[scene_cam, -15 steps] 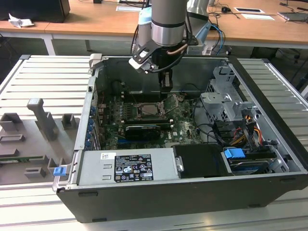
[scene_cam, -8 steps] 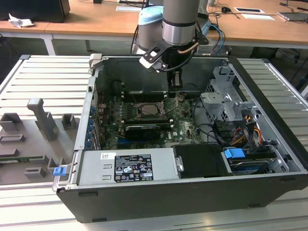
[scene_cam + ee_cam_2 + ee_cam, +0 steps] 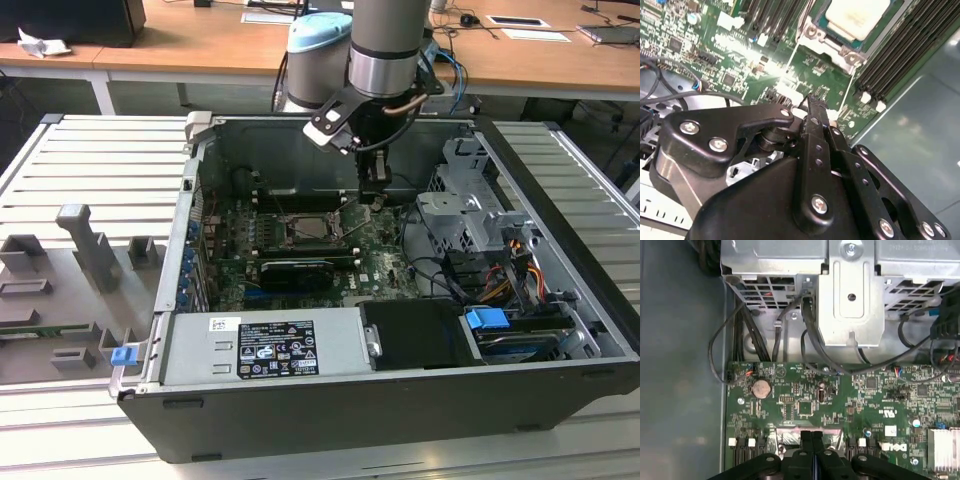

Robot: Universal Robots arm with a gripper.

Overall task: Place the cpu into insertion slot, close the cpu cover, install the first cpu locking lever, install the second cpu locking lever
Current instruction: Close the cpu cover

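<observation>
While the cpu point(image 3: 857, 17) sits in the insertion slot point(image 3: 812, 32), the gripper point(image 3: 815, 105) hangs just beside it; fingers pressed together (nothing pinched).

And there's the cpu point(image 3: 857, 15), dull silver-grey face up, seated flat in the insertion slot point(image 3: 296, 240). It sits near the gripper point(image 3: 812, 101), just beyond its jaws and untouched. The cpu cover point(image 3: 832, 44), a thin silver frame, is still open, tilted up off the chip.
</observation>
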